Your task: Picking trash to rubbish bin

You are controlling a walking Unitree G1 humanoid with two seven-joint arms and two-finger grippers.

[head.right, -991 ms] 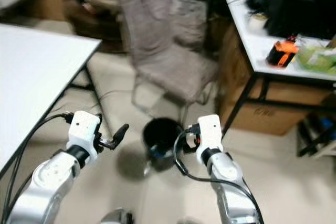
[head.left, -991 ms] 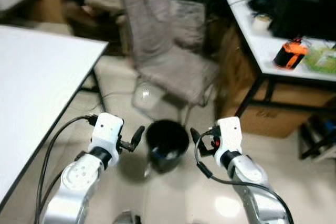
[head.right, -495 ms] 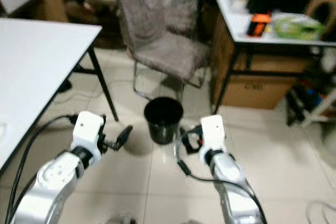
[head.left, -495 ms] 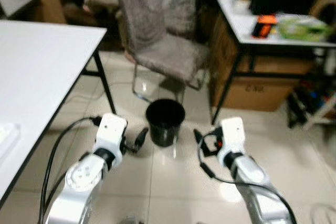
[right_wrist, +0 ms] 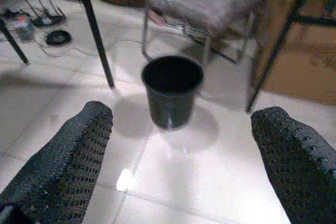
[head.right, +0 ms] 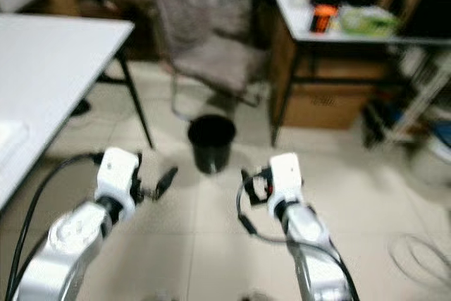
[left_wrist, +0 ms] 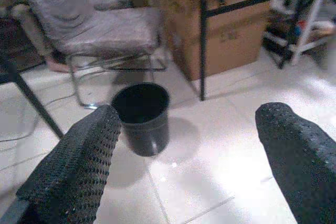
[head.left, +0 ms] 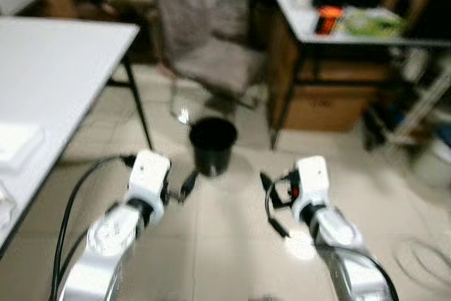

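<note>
Rubbish bin (head.left: pixel 212 144), a black round pail, stands on the pale tiled floor (head.left: pixel 232 244) at centre frame in the head views, just in front of a grey upholstered chair (head.left: pixel 211 54) and beside the leg of a white table (head.left: pixel 56 82) at left. Left gripper (head.left: pixel 187 185) and right gripper (head.left: pixel 266 184) hover at lower centre, either side of the bin and well apart from it. Both wrist views show the fingers (left_wrist: pixel 79 161) (right_wrist: pixel 68 161) spread wide with nothing between them, the bin's dark mouth framed in the gap. A desk (head.left: pixel 338 33) with a cardboard box (head.left: pixel 324 103) beneath it fills the upper right. No trash can be made out on the floor; the head views are blurred. Judged step: locating an item to collect. Best practice is probably to steady the view first, keep both claws open and clear of the bin rim, and note the bin's position for the return.
</note>
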